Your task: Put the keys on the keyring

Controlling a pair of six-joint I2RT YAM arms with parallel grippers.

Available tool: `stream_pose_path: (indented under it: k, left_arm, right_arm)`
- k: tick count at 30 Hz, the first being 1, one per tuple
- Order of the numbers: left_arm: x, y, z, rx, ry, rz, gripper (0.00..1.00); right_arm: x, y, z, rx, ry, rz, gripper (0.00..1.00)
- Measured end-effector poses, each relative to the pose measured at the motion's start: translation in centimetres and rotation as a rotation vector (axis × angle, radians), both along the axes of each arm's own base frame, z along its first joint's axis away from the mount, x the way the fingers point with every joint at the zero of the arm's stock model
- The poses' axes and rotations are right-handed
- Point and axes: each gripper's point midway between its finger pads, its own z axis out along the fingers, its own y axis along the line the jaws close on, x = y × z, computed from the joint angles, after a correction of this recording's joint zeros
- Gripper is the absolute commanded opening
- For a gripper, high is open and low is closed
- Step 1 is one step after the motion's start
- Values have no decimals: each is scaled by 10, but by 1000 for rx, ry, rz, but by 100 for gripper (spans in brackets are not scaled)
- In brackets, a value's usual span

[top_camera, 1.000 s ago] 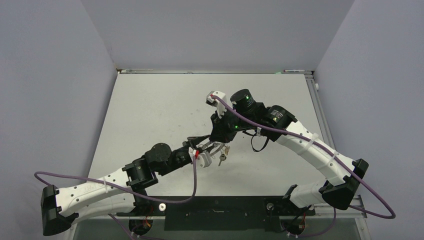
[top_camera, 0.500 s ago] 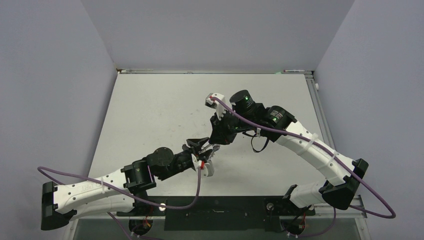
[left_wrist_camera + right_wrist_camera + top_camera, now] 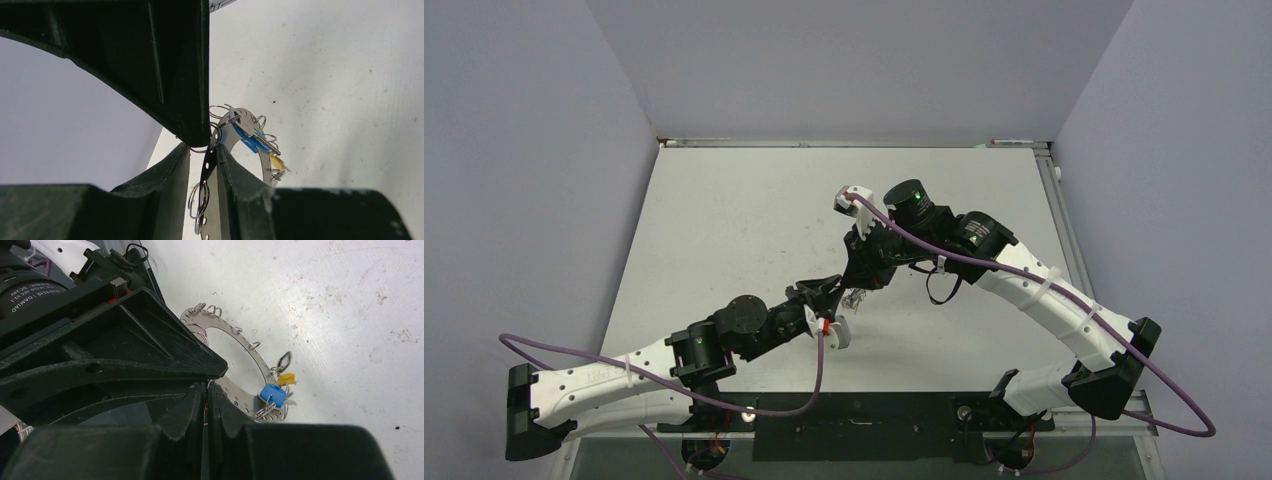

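the keyring [image 3: 242, 342] sits between the two grippers, over the middle of the table [image 3: 724, 220]. the right gripper [image 3: 205, 390] has its fingers pressed together, pinching the near edge of the keyring. the left gripper [image 3: 204, 150] has one finger on each side of the flat band, very close, but i cannot tell if they squeeze it. the keys [image 3: 270, 407], with a blue tag [image 3: 272, 394] and a yellow tag [image 3: 286, 378], hang on the side away from the fingers. the left arm reaches in low from the near left. the right arm bends over from the near right. their tips almost meet.
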Motion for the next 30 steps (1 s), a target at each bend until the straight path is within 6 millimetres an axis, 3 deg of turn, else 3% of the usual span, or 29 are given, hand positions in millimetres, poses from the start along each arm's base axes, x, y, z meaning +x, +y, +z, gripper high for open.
stream_pose_path:
  k: [5, 8, 12, 14, 23, 30]
  left_arm:
    - [0, -1, 1, -18, -2, -2, 43]
    - [-1, -3, 1, -30, -4, -7, 43]
    - [0, -3, 2, -45, -8, 0, 29]
    - [2, -2, 4, -50, -9, 11, 27]
    - [4, -4, 2, -66, -19, 30, 40]
    - [7, -1, 3, -89, -27, 61, 3]
  right_arm:
    - [2, 3, 2, 15, 0, -8, 5]
    - [3, 5, 5, 30, -6, -11, 5]
    - [3, 6, 4, 31, 3, -15, 5]
    - [2, 6, 3, 28, 10, -17, 5]
    - [3, 7, 3, 33, 17, -25, 5]
    - [2, 8, 2, 38, 28, -32, 5]
